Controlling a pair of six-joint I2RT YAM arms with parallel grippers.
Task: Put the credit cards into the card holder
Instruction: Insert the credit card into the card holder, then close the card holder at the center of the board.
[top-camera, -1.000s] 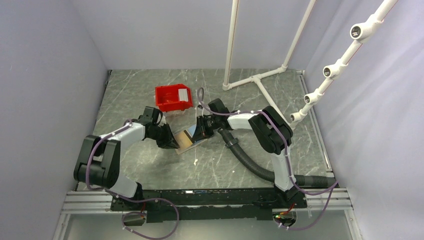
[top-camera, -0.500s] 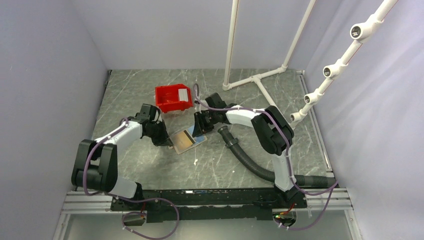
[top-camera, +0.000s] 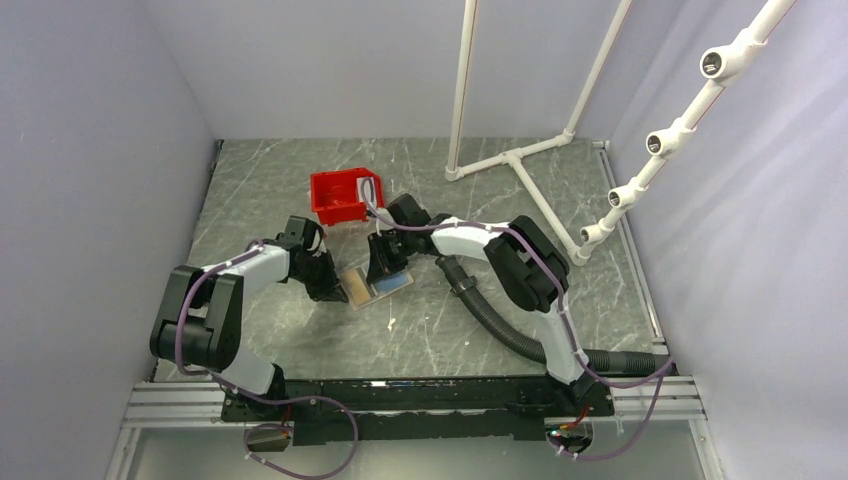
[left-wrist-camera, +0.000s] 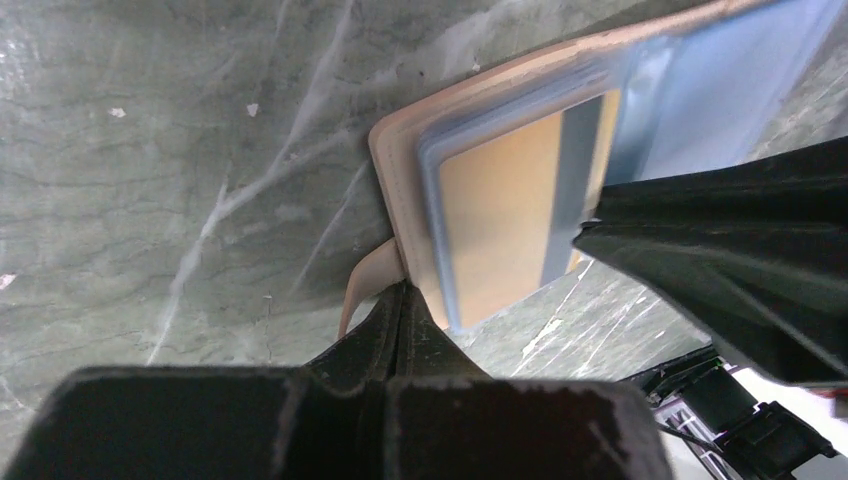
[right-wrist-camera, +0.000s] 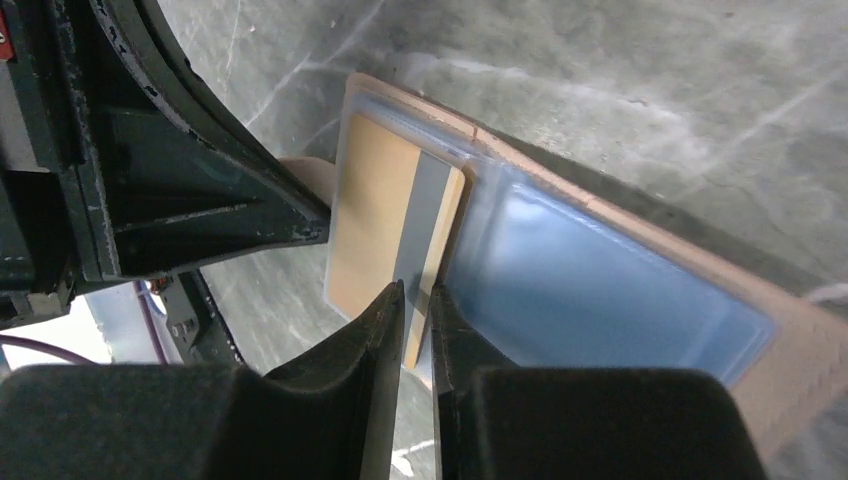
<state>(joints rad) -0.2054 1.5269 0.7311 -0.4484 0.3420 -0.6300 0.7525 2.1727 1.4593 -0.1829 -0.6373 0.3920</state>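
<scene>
Nearest the arm bases, low in the overhead view, a black ribbed hose (top-camera: 500, 325) curves across the grey, white-veined stone-look bench (top-camera: 430, 345).

Just above it, at the middle of the frame, both grippers meet at the card holder (left-wrist-camera: 395, 170), which lies flat on the bench. The left gripper (left-wrist-camera: 400, 300) is pressed fully together, its black fingertips pinching a thin tan flap at the holder's edge. The right gripper (right-wrist-camera: 415, 300) is nearly closed, with only a slit between its fingers, and the edge of the gold-brown card (right-wrist-camera: 375, 220) sits in that slit.

The holder is a soft tan sleeve with rounded corners and a stitched rim, faced with glossy clear plastic pockets. The gold-brown card is flat and matte with a grey stripe along one side, and it lies over the pocket at the holder's end nearest the left gripper. A pale blue card (right-wrist-camera: 600, 290) shows through the clear plastic next to it.

Farther up, a red bin (top-camera: 345, 195) of hard plastic stands near the holder, and a white pipe frame (top-camera: 515, 155) rises at the upper right.
</scene>
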